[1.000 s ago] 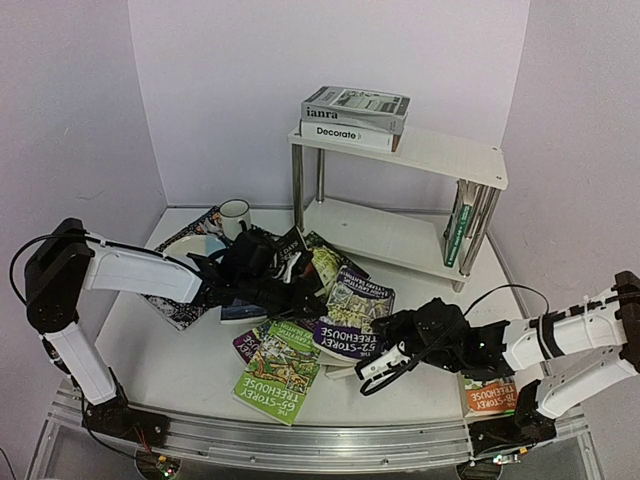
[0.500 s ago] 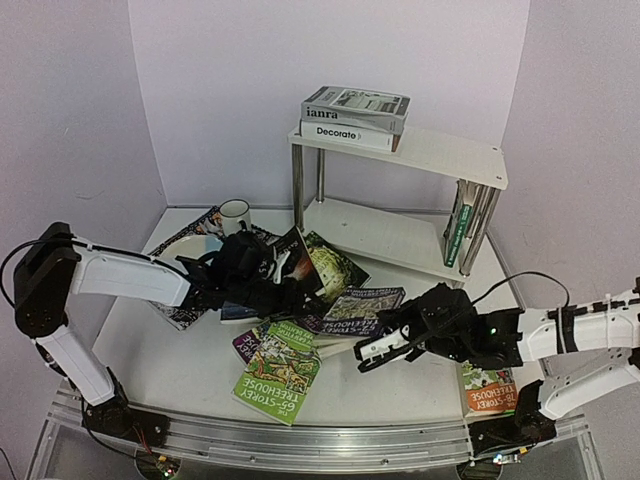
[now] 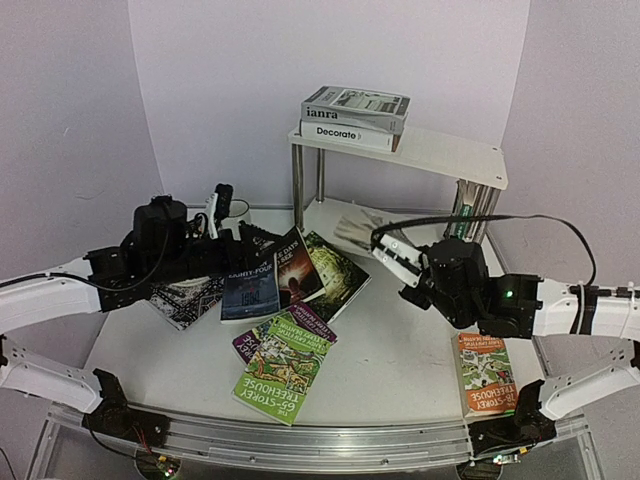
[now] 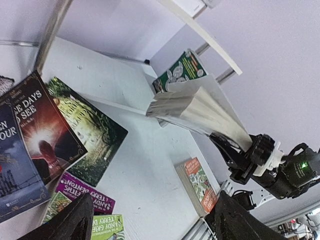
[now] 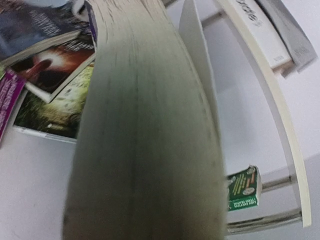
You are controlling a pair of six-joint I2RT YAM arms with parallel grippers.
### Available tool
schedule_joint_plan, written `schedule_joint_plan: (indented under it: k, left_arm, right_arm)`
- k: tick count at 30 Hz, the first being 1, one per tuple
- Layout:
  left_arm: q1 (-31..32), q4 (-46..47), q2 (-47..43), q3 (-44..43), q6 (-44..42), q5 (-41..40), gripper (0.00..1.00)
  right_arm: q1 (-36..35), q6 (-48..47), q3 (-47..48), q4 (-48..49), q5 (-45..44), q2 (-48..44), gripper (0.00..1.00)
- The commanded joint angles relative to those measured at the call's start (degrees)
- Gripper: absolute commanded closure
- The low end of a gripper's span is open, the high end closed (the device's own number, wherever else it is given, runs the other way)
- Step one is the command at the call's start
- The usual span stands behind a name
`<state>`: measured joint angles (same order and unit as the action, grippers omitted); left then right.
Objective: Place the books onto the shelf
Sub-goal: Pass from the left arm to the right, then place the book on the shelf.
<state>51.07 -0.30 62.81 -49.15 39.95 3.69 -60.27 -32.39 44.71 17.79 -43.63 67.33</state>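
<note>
Your right fingers (image 3: 398, 258) are clamped on a paperback (image 3: 358, 232), lifted off the bench (image 3: 400, 350), its pages fanned ahead of them just in front of the shelf (image 3: 450, 155); the right wrist view gives you little but that page edge, and beyond it a green book (image 5: 242, 190) upright on the lower board; only the left wrist view shows your left fingers (image 4: 70, 225) spread wide with nothing between them; the loose pile (image 3: 290, 275) lies below them; an orange book (image 3: 485, 370) lies in front and to the right of the right fingers, near that arm's base
</note>
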Motion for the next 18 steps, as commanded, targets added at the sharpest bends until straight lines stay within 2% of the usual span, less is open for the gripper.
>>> schedule_joint_plan:
  k: [1, 6, 9, 18]
  left_arm:
    - [0.0, -4.9, -5.3, 0.3, -2.1, -8.1, 0.15]
    - [0.0, -4.9, -7.7, 2.5, -0.8, -7.6, 0.15]
    - [0.0, -5.2, -7.9, 2.8, -0.7, -7.0, 0.15]
    - [0.0, -5.9, -11.2, 3.6, -1.7, -6.4, 0.15]
  right_arm:
    - [3.3, 21.7, 7.0, 3.6, -10.9, 1.2, 1.0]
    - [9.7, 42.2, 11.1, -1.2, -14.1, 5.4, 1.0]
    - [11.5, 49.7, 12.4, -1.7, -14.3, 8.7, 1.0]
    - [14.9, 58.4, 16.6, -1.6, -11.2, 18.3, 1.0]
